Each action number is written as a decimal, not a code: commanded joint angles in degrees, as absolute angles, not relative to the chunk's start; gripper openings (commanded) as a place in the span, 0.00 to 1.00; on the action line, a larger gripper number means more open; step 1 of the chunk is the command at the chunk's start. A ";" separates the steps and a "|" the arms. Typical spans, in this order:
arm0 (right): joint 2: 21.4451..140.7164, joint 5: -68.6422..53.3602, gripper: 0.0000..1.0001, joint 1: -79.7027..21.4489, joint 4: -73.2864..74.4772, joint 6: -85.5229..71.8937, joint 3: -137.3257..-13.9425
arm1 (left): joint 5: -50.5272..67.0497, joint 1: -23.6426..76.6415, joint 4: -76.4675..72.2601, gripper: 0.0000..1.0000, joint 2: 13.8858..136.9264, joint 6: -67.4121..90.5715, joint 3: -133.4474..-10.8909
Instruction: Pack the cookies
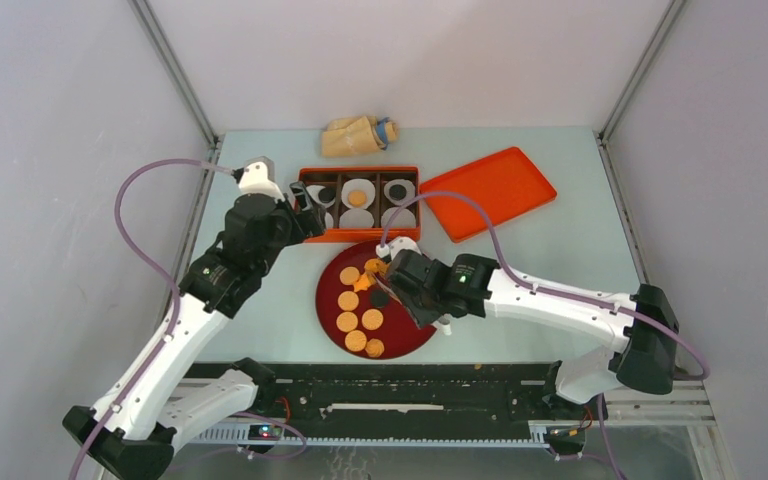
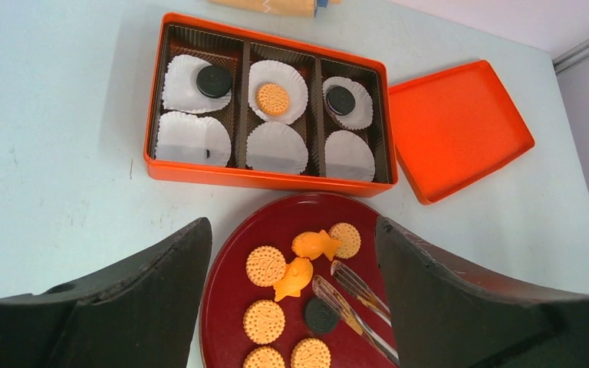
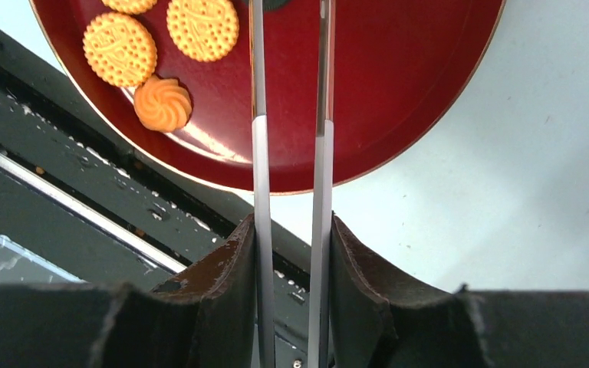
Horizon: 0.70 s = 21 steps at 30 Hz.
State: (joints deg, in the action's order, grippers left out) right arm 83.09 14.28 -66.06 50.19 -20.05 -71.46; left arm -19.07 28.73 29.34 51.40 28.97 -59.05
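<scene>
Several cookies [image 1: 358,305] lie on the dark red plate [image 1: 408,335]: tan discs [image 2: 265,265], a black disc [image 2: 321,315] and orange fish-like pieces [image 2: 314,245]. Three more sit on white liners in the orange box [image 2: 268,178]: black [image 2: 214,80], tan [image 2: 273,98] and black [image 2: 340,100]. My right gripper [image 3: 291,226] is shut on metal tongs [image 3: 259,153]. The tong tips [image 2: 337,270] rest over the plate by the black disc and a fish piece, holding nothing that I can see. My left gripper [image 2: 291,230] hangs open and empty above the plate's far edge, near the box.
The orange lid [image 1: 488,190] lies right of the box. A tan bag [image 1: 358,135] rests at the back. A swirled orange cookie [image 3: 162,103] sits near the plate's front rim. The black rail [image 1: 400,385] runs along the near table edge.
</scene>
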 commanded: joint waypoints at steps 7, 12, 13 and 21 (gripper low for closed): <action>82.88 11.87 0.43 -69.83 49.79 -26.11 -68.91 | -18.45 28.39 28.39 0.83 48.58 28.91 -58.98; 84.65 10.96 0.48 -70.53 50.69 -26.72 -68.91 | -18.48 28.39 28.69 0.83 47.74 29.26 -58.55; 85.09 11.03 0.48 -70.57 51.03 -26.77 -68.91 | -18.54 28.39 28.69 0.83 47.46 29.27 -58.42; 84.90 13.67 0.50 -70.41 52.96 -27.68 -68.91 | -17.94 28.39 28.11 0.84 46.49 29.21 -57.80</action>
